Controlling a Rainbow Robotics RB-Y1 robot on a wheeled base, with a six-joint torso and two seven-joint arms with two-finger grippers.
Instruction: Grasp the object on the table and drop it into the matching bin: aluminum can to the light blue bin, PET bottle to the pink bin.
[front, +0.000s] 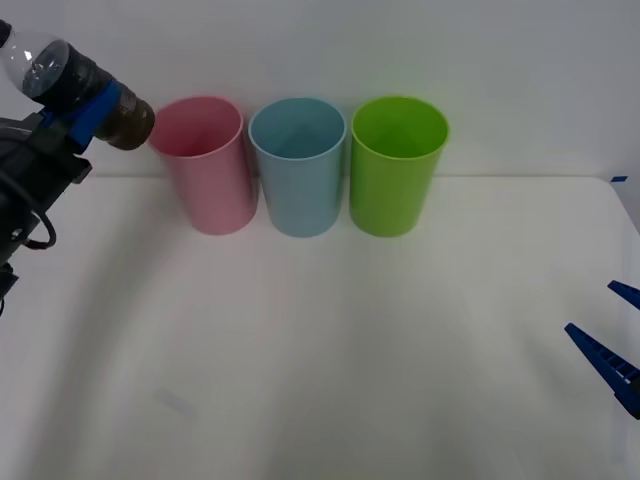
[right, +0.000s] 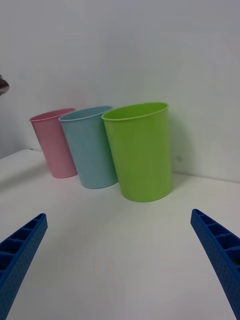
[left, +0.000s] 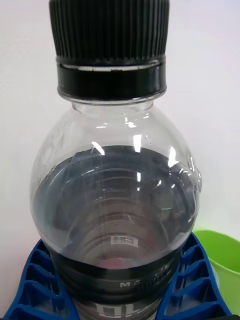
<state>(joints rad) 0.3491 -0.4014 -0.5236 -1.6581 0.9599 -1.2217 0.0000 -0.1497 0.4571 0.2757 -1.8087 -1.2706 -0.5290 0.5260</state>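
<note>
My left gripper (front: 93, 108) is raised at the far left and shut on the PET bottle (front: 70, 80), a small clear bottle with a dark label wrap. The bottle hangs tilted above the table (front: 320, 360), one dark end just left of the pink bin's (front: 208, 165) rim. In the left wrist view the blue fingers (left: 30, 287) clamp the label band of the bottle (left: 115, 190), whose black ribbed cap points up. The light blue bin (front: 297, 165) stands right of the pink one. My right gripper (front: 605, 350) waits open at the table's right edge, also open in its own view (right: 120, 265).
A green cup (front: 398, 165) stands right of the light blue bin, nearest in the right wrist view (right: 142, 152) and at the edge of the left wrist view (left: 225, 260). The three cups form a row at the table's back against a white wall.
</note>
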